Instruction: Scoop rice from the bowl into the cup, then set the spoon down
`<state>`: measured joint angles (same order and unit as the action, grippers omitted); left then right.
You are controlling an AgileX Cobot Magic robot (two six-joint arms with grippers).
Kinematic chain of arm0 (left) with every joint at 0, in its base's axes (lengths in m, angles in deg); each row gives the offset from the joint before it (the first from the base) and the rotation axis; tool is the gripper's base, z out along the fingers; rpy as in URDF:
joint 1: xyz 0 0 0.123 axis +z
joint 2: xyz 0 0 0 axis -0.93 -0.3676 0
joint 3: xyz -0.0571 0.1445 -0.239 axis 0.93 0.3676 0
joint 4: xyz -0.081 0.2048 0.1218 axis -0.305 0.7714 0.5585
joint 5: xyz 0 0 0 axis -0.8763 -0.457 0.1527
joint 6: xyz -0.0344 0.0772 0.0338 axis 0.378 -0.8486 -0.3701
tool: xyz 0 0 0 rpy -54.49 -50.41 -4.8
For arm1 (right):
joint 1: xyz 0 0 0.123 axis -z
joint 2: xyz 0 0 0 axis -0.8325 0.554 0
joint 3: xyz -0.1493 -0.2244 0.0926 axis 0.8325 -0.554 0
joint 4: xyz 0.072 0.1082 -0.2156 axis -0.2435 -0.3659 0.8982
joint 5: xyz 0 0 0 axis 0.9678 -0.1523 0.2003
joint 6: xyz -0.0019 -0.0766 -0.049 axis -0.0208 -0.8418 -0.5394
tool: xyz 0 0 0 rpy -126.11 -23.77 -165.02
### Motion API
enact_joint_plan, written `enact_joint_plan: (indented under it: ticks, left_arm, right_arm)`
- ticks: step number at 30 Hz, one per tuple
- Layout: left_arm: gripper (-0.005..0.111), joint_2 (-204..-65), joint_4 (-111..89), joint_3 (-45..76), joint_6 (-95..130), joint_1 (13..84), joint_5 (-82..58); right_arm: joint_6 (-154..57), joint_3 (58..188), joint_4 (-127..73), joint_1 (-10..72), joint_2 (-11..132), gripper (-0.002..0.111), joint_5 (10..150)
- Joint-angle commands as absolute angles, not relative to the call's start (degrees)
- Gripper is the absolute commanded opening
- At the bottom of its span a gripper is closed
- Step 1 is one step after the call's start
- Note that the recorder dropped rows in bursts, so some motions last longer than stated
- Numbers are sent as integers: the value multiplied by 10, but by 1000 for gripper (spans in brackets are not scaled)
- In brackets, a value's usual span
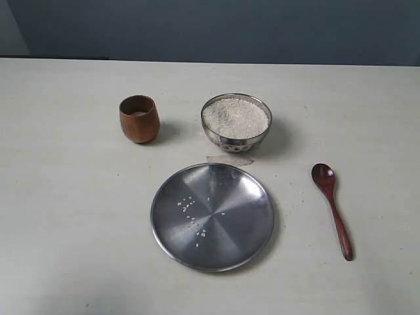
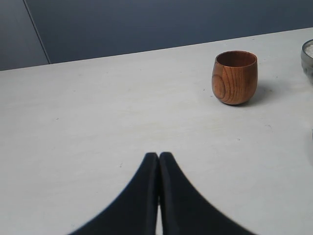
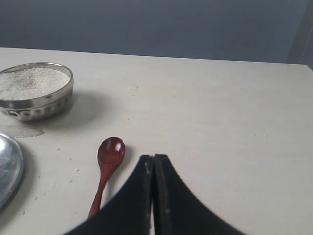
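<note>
The steel bowl [image 1: 236,123] [image 3: 35,92] stands at mid-table, heaped with white rice [image 1: 235,117] [image 3: 30,82]. Left of it stands the brown wooden cup [image 1: 139,119] [image 2: 234,77], upright. The dark red wooden spoon [image 1: 331,208] [image 3: 107,166] lies flat on the table to the right, bowl end facing the far side. My left gripper [image 2: 159,155] is shut and empty, well short of the cup. My right gripper [image 3: 153,157] is shut and empty, well above the table. Neither gripper shows in the exterior view.
A wide flat steel plate [image 1: 212,216] [image 3: 7,169] lies in front of the bowl, with a few loose grains on it. More stray grains dot the table between plate and spoon. The bowl's rim [image 2: 308,58] peeks in beside the cup.
</note>
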<state>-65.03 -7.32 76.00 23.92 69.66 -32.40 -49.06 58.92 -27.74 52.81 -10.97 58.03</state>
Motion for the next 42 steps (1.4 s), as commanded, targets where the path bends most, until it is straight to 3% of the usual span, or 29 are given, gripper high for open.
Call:
enact_joint_plan:
  ticks: [1, 17, 42]
  left_arm:
    - [0, -648, -71, 763, 241, 695, -320]
    - [0, -648, -71, 763, 241, 695, -320]
    - [0, -648, -71, 763, 241, 695, -320]
  right_arm:
    - [-492, 590, -279, 530, -112, 0, 581]
    - [-492, 590, -280, 530, -112, 0, 602]
    - [-492, 590, -309, 530, -112, 0, 1259]
